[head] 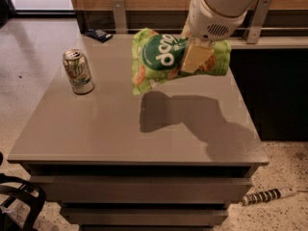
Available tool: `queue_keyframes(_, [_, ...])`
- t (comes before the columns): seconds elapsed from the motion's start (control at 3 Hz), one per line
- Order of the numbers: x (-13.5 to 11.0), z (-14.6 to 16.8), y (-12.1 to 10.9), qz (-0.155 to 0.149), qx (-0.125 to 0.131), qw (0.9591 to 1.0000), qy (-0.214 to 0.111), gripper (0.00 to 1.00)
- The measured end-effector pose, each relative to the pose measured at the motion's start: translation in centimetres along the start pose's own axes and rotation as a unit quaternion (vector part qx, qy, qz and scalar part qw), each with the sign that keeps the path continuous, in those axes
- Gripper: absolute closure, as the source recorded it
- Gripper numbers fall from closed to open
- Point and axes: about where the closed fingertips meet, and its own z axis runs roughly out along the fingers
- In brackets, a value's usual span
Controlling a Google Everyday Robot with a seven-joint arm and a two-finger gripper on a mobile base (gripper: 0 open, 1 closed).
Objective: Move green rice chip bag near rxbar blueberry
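Office-like: grey cabinet [96,129], speckled floor [284,215]; end effector [195,57] above cabinet.

The gripper [190,64], above the table's [96,129] far side, clamps the green rice chip bag [161,57]. Its near finger [197,54] shows, covering part of the bag's print; the other is mostly behind the bag. The top edge cuts off the arm [221,8]. The rxbar blueberry's [98,34] print is too small to read.

Glossy bag [161,57] in matt jaws (plastic)
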Motion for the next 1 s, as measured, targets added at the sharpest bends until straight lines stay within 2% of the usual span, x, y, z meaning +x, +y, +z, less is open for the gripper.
queue_keyframes(0.33, [0.4,-2.8,-3.6,0.007,0.060,0.9979,-0.022,1.00])
queue_keyframes(0.67, [0.4,-2.8,-3.6,0.007,0.060,0.9979,-0.022,1.00])
queue_keyframes(1.0, [-1.4,-2.0,-6.4,-0.032,0.074,0.9962,-0.032,1.00])
